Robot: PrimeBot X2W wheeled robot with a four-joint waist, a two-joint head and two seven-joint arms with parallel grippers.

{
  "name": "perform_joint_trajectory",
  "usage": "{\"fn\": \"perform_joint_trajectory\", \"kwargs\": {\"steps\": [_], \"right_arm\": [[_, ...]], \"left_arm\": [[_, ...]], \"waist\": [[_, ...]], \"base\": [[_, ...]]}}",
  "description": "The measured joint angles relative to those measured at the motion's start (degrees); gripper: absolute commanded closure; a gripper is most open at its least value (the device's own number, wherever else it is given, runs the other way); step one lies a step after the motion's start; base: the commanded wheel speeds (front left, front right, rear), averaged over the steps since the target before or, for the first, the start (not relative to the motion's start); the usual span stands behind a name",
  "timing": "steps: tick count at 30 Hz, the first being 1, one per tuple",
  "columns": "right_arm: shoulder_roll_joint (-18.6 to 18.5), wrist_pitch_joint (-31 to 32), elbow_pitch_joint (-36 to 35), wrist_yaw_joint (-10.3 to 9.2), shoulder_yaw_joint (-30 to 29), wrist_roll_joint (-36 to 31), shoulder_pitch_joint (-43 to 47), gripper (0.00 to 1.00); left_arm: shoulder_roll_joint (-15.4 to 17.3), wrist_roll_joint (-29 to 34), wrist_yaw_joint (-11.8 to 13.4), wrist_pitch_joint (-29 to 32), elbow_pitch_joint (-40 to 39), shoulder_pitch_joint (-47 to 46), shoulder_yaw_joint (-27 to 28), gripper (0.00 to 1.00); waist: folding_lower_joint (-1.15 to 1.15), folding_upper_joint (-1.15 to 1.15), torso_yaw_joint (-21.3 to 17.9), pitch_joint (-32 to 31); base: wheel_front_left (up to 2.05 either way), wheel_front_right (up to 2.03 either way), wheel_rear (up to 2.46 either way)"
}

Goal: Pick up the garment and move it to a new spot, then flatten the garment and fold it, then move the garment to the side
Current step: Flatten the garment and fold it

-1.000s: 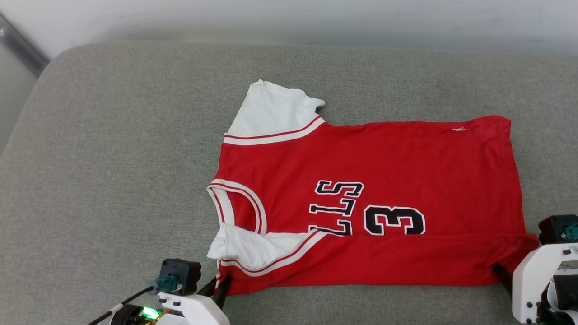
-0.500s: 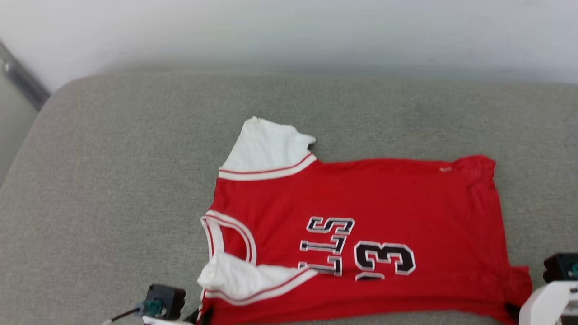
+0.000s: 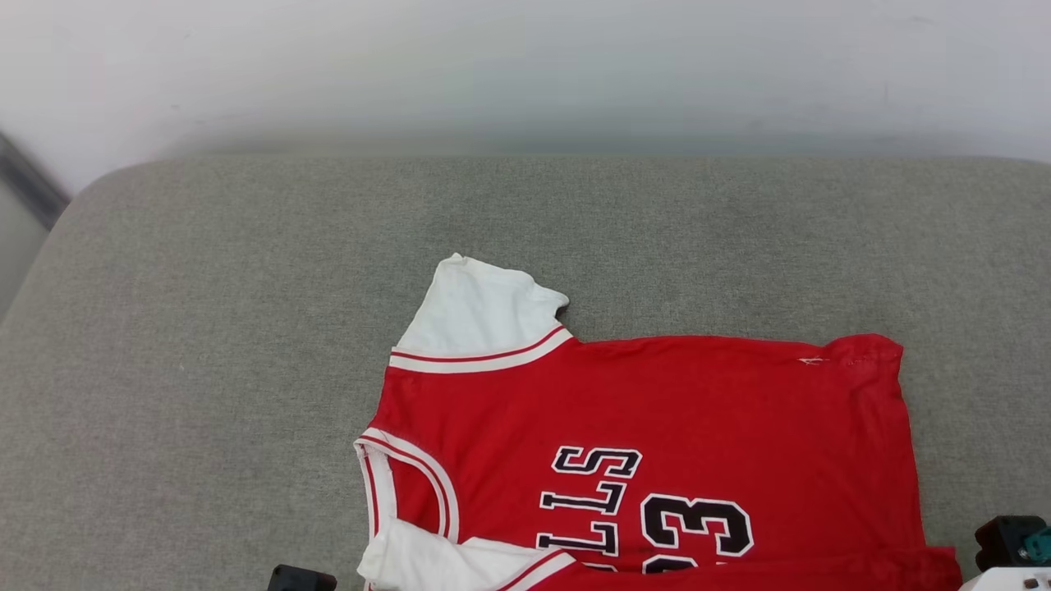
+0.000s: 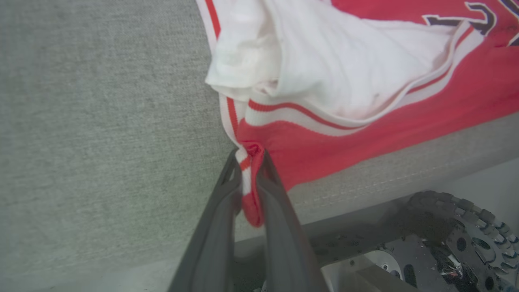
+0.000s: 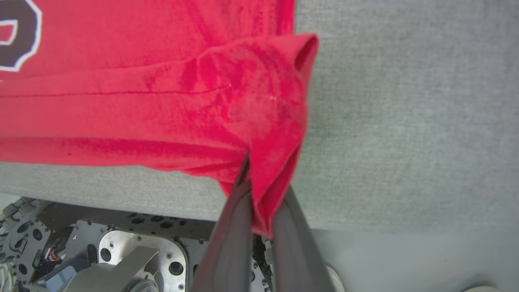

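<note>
Newly clamped, the right tool [image 5: 263, 182] pinches a hem corner of the red Bulls jersey [image 3: 657, 410]; the left tool [image 4: 248, 155] grips its striped trim edge. Partly folded, it lies lower right of the head frame on a grey cushion [image 3: 205, 328].

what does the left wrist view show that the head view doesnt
Left wrist view adds: the left gripper, its fingers pinched shut on the garment at the corner by the striped trim, plus the cushion's front edge and the robot's base below it.

Head view adds: the far white sleeve, the garment's far edge, the rest of the black lettering, and the wall behind.

Shared: the red garment, the near white sleeve folded over onto it, and the grey cushion underneath.
</note>
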Motion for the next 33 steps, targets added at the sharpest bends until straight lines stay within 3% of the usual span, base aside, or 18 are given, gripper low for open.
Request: {"fn": "perform_joint_trajectory", "kwargs": {"steps": [2, 3, 4, 5, 13, 21, 33], "right_arm": [[0.1, -0.7, 1.0, 0.0, 0.5, -0.1, -0.2, 1.0], [0.1, -1.1, 1.5, -0.01, 0.7, -0.1, -0.5, 0.64], [0.1, -1.7, 1.9, -0.01, 1.1, -0.1, -0.7, 0.0], [0.1, -2.3, 2.3, -0.01, 1.2, -0.1, -1.1, 0.0], [-0.3, -8.7, 1.2, -0.03, 1.6, 2.1, -3.9, 0.0], [-1.6, -23.5, -3.9, -0.04, 2.6, 2.4, -6.9, 0.0], [1.1, -42.9, -7.9, -0.04, 5.2, 1.1, -10.2, 0.0]], "left_arm": [[-0.5, 0.0, -0.5, -0.3, 1.2, -0.3, -0.1, 1.0], [-0.8, 0.0, -0.5, -0.6, 1.8, -0.5, -0.2, 0.71], [-1.1, 0.0, -0.7, -0.9, 2.4, -0.7, -0.2, 0.21], [-1.4, 0.0, -1.0, -1.5, 2.8, -0.8, -0.1, 0.0], [-1.7, -0.7, -2.3, -9.0, 3.5, -2.7, 4.0, 0.0], [-3.5, 1.5, -3.2, -23.8, 2.0, -5.6, 10.7, 0.0], [-10.2, 11.2, -8.1, -25.6, -4.7, -6.3, 20.3, 0.0]], "waist": [[0.0, 0.0, 0.0, 0.1], [0.0, 0.0, 0.0, 0.1], [0.0, 0.0, 0.0, 0.0], [0.0, 0.0, 0.0, -0.1], [0.0, 0.0, 0.3, -1.3], [0.0, 0.0, 0.2, -3.3], [0.0, 0.0, -2.0, -2.2]], "base": [[0.0, 0.0, 0.0], [0.0, 0.0, 0.0], [0.0, 0.0, 0.0], [0.0, 0.0, 0.0], [0.0, 0.0, 0.0], [0.0, 0.0, 0.0], [0.0, 0.0, 0.0]]}}
